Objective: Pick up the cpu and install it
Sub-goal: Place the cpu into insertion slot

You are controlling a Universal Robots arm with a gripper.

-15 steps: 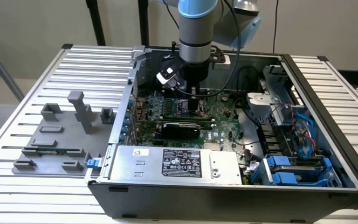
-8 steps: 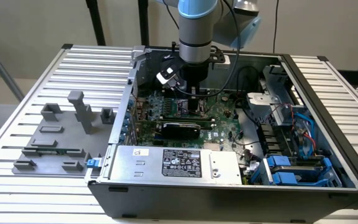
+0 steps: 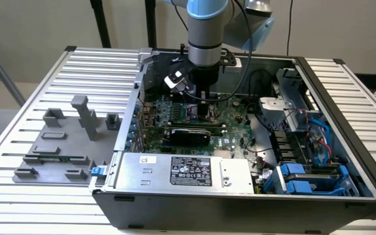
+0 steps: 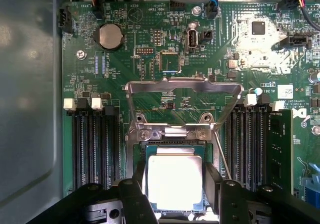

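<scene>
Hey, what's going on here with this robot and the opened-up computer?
A robot arm is reaching down into an open desktop computer case. Its claw is closed on the cpu by two opposite edges, holding it right at the socket on the green motherboard. The socket's metal retention plate is flipped up out of the way. Whether the chip is fully seated is hard to tell.

One cpu (image 4: pixel 175 181), one motherboard (image 4: pixel 165 48), one coin battery (image 4: pixel 110 36), one computer case (image 3: pixel 240 210)
</scene>
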